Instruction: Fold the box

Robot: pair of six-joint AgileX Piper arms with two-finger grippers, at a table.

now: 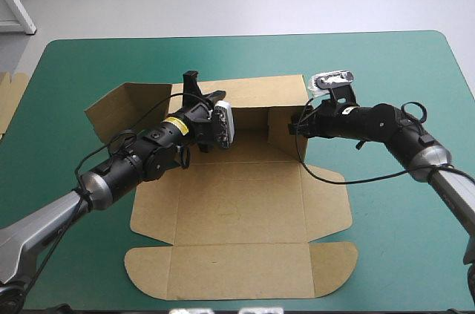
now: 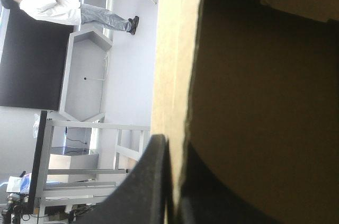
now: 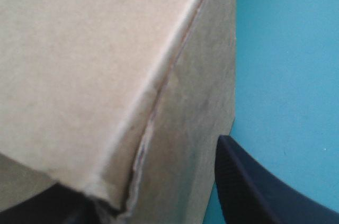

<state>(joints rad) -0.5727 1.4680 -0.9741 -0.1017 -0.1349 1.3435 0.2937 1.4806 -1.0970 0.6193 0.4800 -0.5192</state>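
The brown box (image 1: 237, 206) lies as a cut sheet on the teal-green cover, its front lid panel flat and its back wall (image 1: 256, 91) raised upright. My left gripper (image 1: 194, 90) is at the back wall's left end, and in the left wrist view the left gripper (image 2: 177, 152) is shut on the board's edge, one black finger on each face. My right gripper (image 1: 300, 125) is at the wall's right corner, by the folded-in side flap. In the right wrist view the right gripper (image 3: 137, 181) is open, with the box's creased corner (image 3: 153, 102) between its spread fingers (image 3: 254, 187).
A side flap (image 1: 122, 106) stands out at an angle from the back wall's left end. More brown board (image 1: 9, 99) shows at the table's left edge. Bare teal-green cover (image 1: 401, 69) lies right of and behind the box.
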